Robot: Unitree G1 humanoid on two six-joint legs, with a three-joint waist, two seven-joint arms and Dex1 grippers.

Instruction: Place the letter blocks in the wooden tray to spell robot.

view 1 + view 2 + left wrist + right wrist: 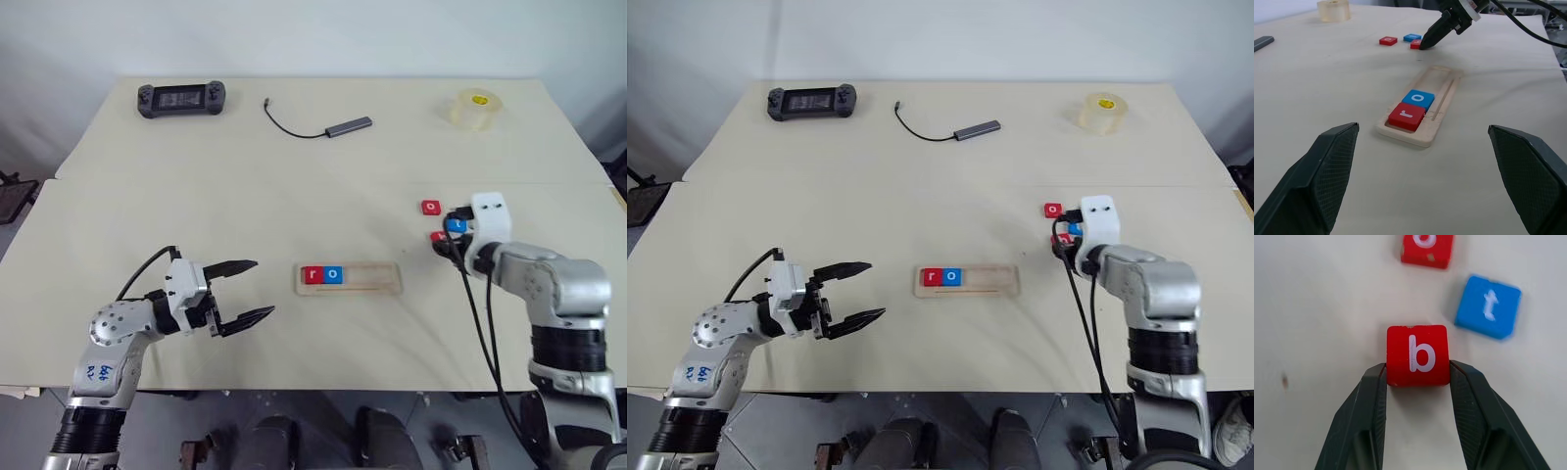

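Note:
The wooden tray (377, 280) lies at the table's middle front, with a red r block (313, 275) and a blue o block (334, 275) at its left end. To its right, my right gripper (1418, 371) points down at the table with its fingers pressed on both sides of the red b block (1418, 354), which is held above the table. A blue t block (1488, 306) and a red o block (431, 208) lie loose just beyond it. Left of the tray, my left gripper (250, 290) hovers open and holds nothing.
A black game controller (181, 98) lies at the back left. A grey USB adapter (348, 126) with its cable is at the back middle. A roll of clear tape (476, 108) sits at the back right.

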